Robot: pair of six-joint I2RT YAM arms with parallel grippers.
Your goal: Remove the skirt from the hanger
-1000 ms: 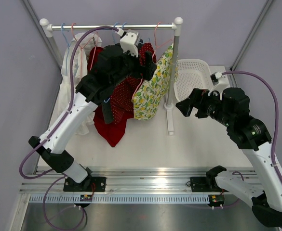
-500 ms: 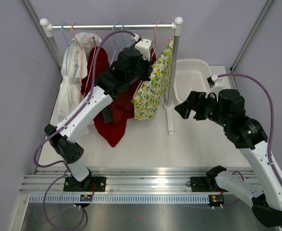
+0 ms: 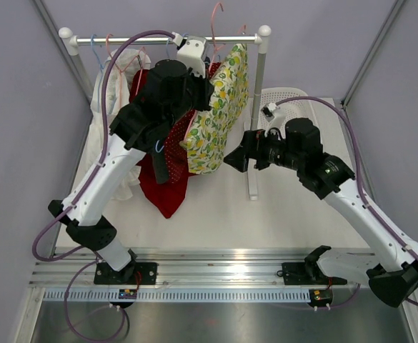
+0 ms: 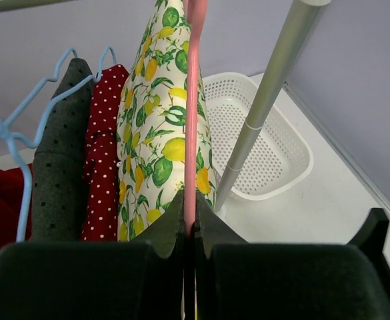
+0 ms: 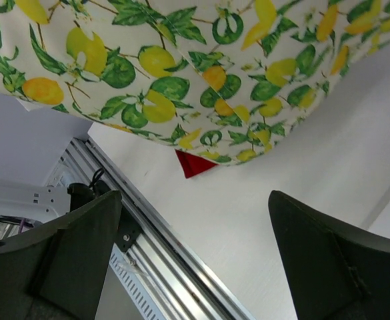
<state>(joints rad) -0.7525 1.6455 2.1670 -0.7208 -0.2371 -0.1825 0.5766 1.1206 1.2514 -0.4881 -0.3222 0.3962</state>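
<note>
Left arm (image 3: 107,171) and right arm (image 3: 369,218) match: white link shells, black joint housings (image 3: 167,89), a purple cable (image 3: 106,78) along each, small white wrist camera (image 3: 191,51), matte black fingers (image 5: 65,257), black base mounts (image 3: 126,273).

No readable text, labels, brands, numbers or signs anywhere in views.

One lemon-print skirt (image 3: 212,114), several pink hangers (image 4: 192,100), two light-blue hangers (image 4: 25,200), one red polka-dot garment (image 4: 101,153), one dark dotted garment (image 4: 58,173), one plain red garment (image 3: 167,196), one white garment (image 3: 107,100), one white basket (image 3: 294,93), one clothes rail (image 3: 137,41), two robot arms (image 3: 108,171)
</note>
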